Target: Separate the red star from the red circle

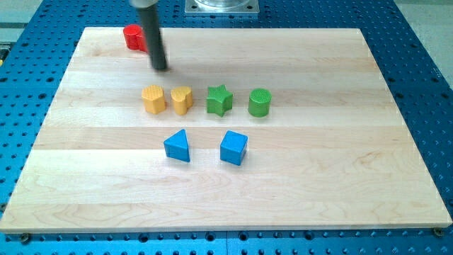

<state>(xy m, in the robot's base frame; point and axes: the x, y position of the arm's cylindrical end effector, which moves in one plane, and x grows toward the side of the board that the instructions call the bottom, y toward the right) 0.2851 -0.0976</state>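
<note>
Two red blocks show near the board's top left corner, a cylinder and one partly hidden behind the dark rod; the shape of the partly hidden one cannot be made out. My tip (161,69) rests on the board just right of and below those red blocks, above the yellow blocks.
A row across the middle holds a yellow hexagon-like block (153,99), a yellow heart (182,100), a green star (219,100) and a green cylinder (260,103). Below them lie a blue triangle (178,146) and a blue cube (233,148). The wooden board (340,184) lies on a blue perforated table.
</note>
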